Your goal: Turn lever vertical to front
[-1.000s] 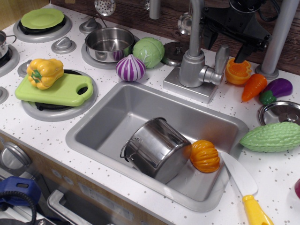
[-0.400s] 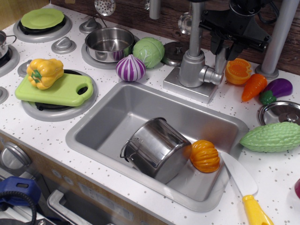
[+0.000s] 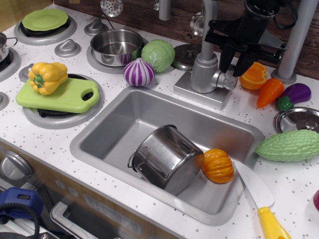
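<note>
Upper right of frame: black pincer (image 3: 235, 63) straddling the lever (image 3: 234, 63) beside the faucet (image 3: 205, 64), fingers either side, contact unclear; cannot tell whether clamped. Could slip off the slim paddle, or jam against the faucet body mid-turn.

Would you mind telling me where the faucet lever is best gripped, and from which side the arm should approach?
Grip the flat paddle of the lever near its free end, away from the stubby side cylinder on the faucet, for leverage. Come from above: the paddle is tipped over from upright, and its two broad faces suit jaws closing across them. The gripper already sits over it; whether it has closed is hidden.
</note>
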### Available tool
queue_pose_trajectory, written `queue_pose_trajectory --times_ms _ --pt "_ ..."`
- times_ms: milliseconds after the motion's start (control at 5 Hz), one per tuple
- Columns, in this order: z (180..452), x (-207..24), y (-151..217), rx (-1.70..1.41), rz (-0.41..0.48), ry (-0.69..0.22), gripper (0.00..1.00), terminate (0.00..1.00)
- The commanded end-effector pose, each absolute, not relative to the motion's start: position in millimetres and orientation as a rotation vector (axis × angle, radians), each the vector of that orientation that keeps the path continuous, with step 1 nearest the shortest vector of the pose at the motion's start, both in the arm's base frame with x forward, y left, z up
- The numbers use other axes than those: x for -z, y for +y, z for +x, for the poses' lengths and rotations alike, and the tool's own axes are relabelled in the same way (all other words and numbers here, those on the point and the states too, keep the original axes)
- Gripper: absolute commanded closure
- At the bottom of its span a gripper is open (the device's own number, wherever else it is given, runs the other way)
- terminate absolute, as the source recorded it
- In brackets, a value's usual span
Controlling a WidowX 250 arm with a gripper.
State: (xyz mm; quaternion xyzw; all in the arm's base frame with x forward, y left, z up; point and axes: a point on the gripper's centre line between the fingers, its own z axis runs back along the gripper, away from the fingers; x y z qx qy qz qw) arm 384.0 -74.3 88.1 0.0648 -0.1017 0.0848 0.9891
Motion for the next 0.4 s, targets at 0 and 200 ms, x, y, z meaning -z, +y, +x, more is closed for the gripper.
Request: queue_pose_trajectory --times_ms 0,200 --pt "392 -90 -79 -0.143 0.022 -0.237 1.0 0.0" --pt "395 -77 -78 -0.146 -0.023 -0.24 1.0 0.0"
